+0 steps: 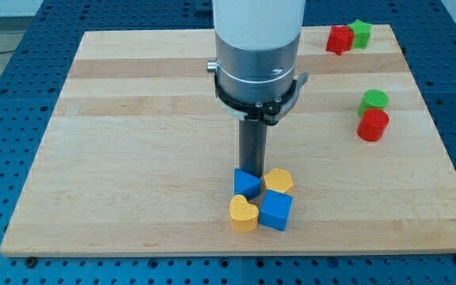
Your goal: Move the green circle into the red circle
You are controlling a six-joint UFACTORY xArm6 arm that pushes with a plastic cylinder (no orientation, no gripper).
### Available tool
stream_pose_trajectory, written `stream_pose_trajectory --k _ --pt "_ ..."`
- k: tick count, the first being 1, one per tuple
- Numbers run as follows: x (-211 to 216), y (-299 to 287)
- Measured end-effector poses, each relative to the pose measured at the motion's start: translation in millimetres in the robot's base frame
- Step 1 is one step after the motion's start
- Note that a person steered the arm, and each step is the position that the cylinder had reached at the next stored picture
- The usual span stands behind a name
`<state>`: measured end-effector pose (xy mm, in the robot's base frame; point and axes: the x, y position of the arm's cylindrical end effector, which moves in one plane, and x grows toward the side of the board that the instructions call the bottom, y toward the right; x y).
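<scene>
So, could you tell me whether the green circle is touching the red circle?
Touching, it seems: green circle sits directly against red circle, no board showing between them.

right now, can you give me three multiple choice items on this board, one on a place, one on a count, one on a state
1. Where is the green circle?
A. the view's right, just above the red circle
B. the view's bottom left
C. in the blue and yellow cluster

2. How many yellow hearts are there?
A. one
B. two
C. four

3. My tip is:
A. against the green circle
B. at the top edge of the blue block
C. off the wooden board

Answers: 1 A, the two circles touch at the right. 2 A, just the one yellow heart. 3 B, the rod ends at that block, far from the circles.
</scene>
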<state>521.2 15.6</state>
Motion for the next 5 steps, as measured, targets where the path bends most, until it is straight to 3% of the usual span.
stream_pose_trajectory --k 1,3,5 --pt "-0.8 0.0" --pt "-42.1 42.3" --pt "-136.4 62.1"
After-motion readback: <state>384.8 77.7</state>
